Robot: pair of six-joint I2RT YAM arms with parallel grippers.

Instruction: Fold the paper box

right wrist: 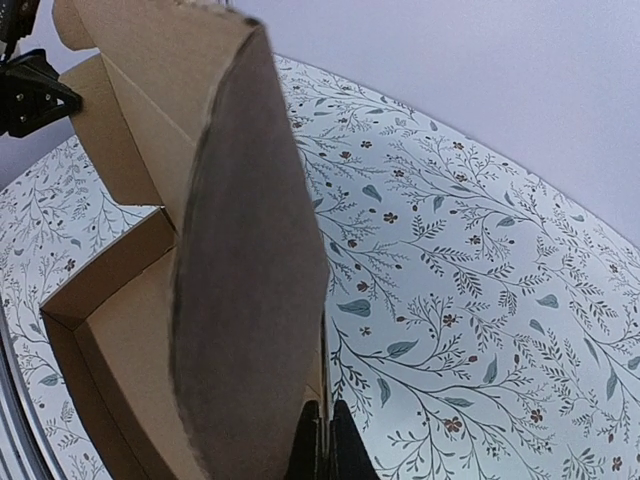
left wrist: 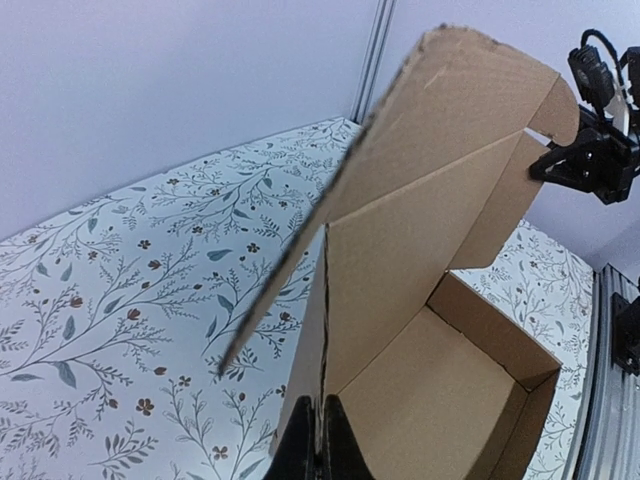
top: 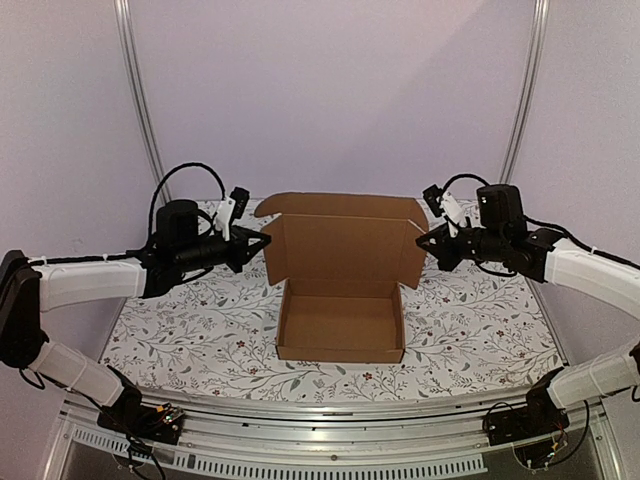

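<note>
Midway across the table [top: 480,330], a little toward its near edge, the paper box [top: 340,330] sits with its shallow tray flat on the flowered cloth [top: 180,330]. Its lid [top: 340,245] stands upright along the tray's far wall. The left gripper [top: 258,243] has its jaws pressed together on the lid's left side flap [top: 272,250]. The right gripper [top: 428,242] pinches the right side flap [top: 412,255] the same way, each arm reaching in from its own side of the table. Holding both flaps at once likely keeps the lid square and steady, so the flaps can be bent inward. The lid could then swing down toward the near edge, tucking them inside the tray walls. The tuck flap [top: 340,205] along the lid's top stands unfolded.
</note>
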